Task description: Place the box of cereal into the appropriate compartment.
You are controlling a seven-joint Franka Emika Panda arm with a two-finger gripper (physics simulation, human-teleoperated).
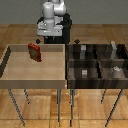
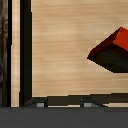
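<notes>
- Floor: wood planks, warm brown, all around both tables.
- Two thin-legged tables side by side. Light tray (image 1: 10, 67) on ext. view's left, undivided, pale wood base w/ raised walls.
- Dark bin (image 1: 95, 62) on ext. view's right, touching the tray's side; four cells, dark-brown walls.
- Cereal box (image 1: 34, 51): dark red, upright, in the tray's far part near the back wall, well apart from the bin.
- Wrist view: box (image 2: 112, 49) seen at an angle over pale wood grain; dark tray wall beside it.
- Target cell (image 1: 116, 51): bin's far cell at ext. view's right, holds tall pale-grey block (image 1: 114, 50).
- Other cells hold greyish objects.
- Arm (image 1: 52, 15) white, on a dark base behind the tray.
- Gripper: fingertips visible at wrist view's bottom edge, spread well apart; open. Holds nothing visible.
</notes>
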